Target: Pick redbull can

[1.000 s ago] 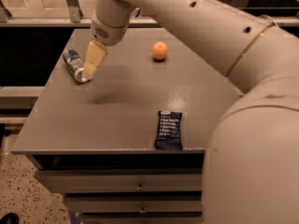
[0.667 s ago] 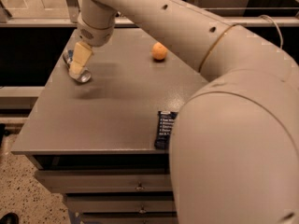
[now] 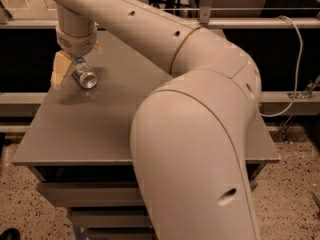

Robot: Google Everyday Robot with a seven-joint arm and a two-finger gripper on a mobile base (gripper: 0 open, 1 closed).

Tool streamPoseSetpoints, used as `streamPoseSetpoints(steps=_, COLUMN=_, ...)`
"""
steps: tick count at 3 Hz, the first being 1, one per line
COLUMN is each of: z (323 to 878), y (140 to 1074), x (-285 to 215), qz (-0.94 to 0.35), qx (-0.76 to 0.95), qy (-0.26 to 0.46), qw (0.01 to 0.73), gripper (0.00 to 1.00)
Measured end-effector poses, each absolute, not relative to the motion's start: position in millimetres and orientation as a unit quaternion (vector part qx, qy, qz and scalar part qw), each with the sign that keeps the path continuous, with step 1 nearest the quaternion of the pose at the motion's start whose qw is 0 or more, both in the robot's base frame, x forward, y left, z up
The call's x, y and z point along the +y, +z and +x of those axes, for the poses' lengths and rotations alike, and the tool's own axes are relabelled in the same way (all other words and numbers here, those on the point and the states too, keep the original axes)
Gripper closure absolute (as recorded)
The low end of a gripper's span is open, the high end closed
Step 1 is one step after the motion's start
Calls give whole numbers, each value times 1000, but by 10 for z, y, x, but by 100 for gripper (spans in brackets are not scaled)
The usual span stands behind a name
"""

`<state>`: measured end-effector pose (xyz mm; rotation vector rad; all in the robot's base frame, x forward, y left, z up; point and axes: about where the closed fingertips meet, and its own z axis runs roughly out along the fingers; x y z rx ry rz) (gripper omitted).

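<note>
Can point(image 3: 85, 76): one, lying on its side on the table point(image 3: 100, 134), far-left part, shiny silver end towards the camera. Silver with a blue patch; its print cannot be read.
Gripper point(image 3: 77, 64): one, low over the table's far-left part, two yellowish fingers point(image 3: 61, 69) spread wide, the can between them, just beside the left pad.
Table: one, grey.

redbull can point(image 3: 85, 77): on table point(image 3: 100, 134), far-left | gripper point(image 3: 75, 65): at can
</note>
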<state>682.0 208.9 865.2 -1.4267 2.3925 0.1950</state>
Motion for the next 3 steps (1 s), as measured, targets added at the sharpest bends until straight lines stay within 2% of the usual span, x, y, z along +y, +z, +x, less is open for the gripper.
streamPoseSetpoints(steps=2, z=6936, y=8562, x=2365, qz=-494, qx=849, qy=69, qw=175, gripper=47)
streamPoseSetpoints(steps=3, z=6962, y=8760, x=2319, qz=-496, qx=840, qy=79, qw=204, gripper=78)
